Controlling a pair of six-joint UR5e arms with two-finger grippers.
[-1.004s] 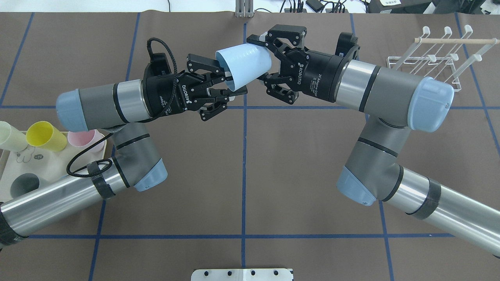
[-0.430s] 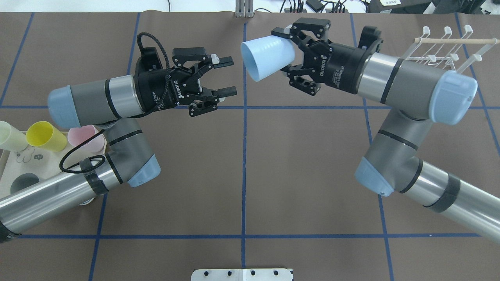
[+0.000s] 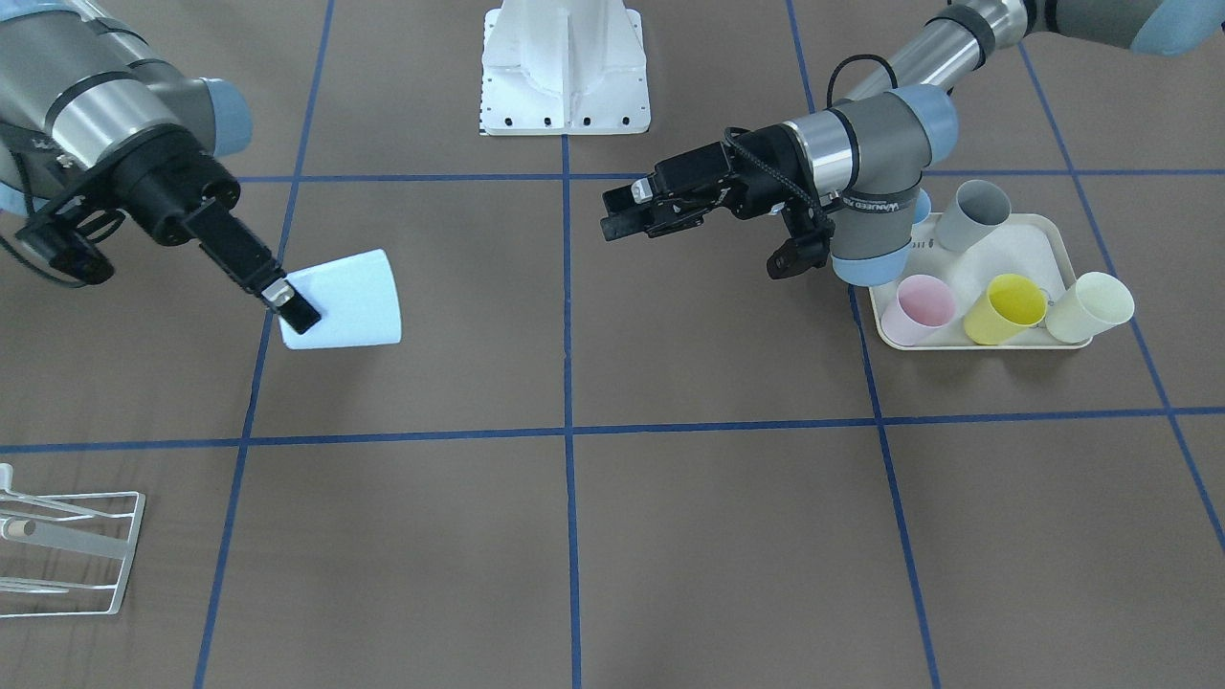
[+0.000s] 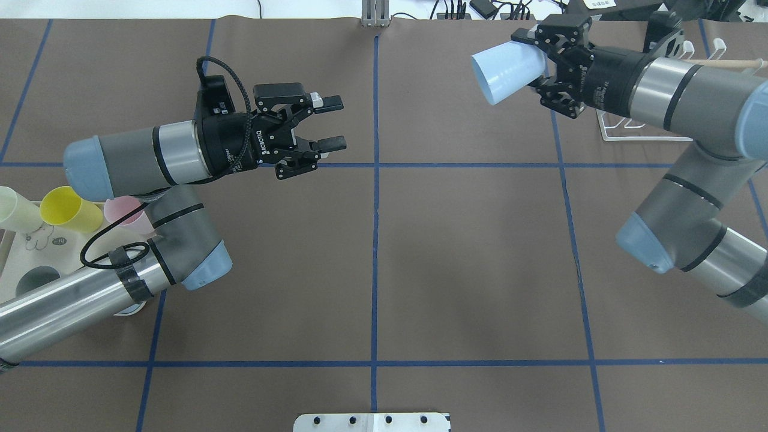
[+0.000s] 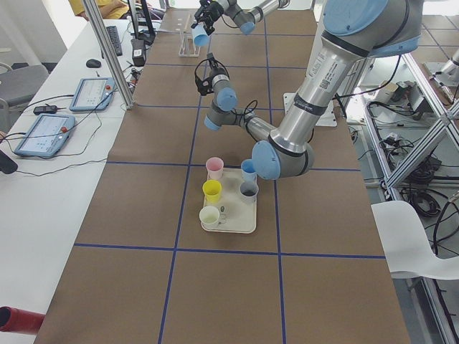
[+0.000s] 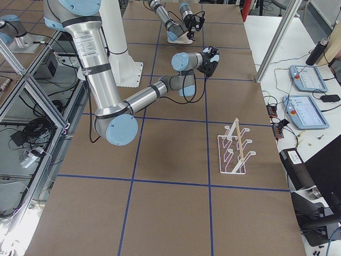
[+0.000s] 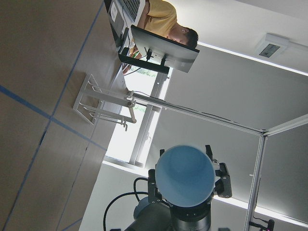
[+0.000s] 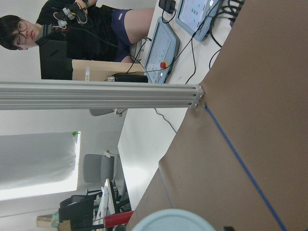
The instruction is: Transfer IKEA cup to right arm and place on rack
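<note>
The pale blue IKEA cup (image 4: 504, 72) hangs on its side above the table, mouth facing left. My right gripper (image 4: 538, 65) is shut on its base end, on the right arm (image 4: 684, 96) at the far right. The front view shows the cup (image 3: 349, 297) with one finger laid along its wall. My left gripper (image 4: 336, 123) is open and empty, left of the centre line and well apart from the cup. The left wrist view looks into the cup (image 7: 185, 175) from afar. The white wire rack (image 4: 636, 127) stands just right of the right gripper, partly hidden behind the arm.
A cream tray (image 4: 24, 258) at the left edge holds a yellow cup (image 4: 69, 208), a pink cup (image 4: 129, 213), a cream cup (image 4: 15, 207) and a grey cup (image 4: 36, 279). The left arm's elbow (image 4: 192, 252) overhangs it. People sit beyond the table's far side.
The left gripper let go of the cup's rim, opened and drew back left. The right arm carried the cup to the right and slightly down, close to the rack.
</note>
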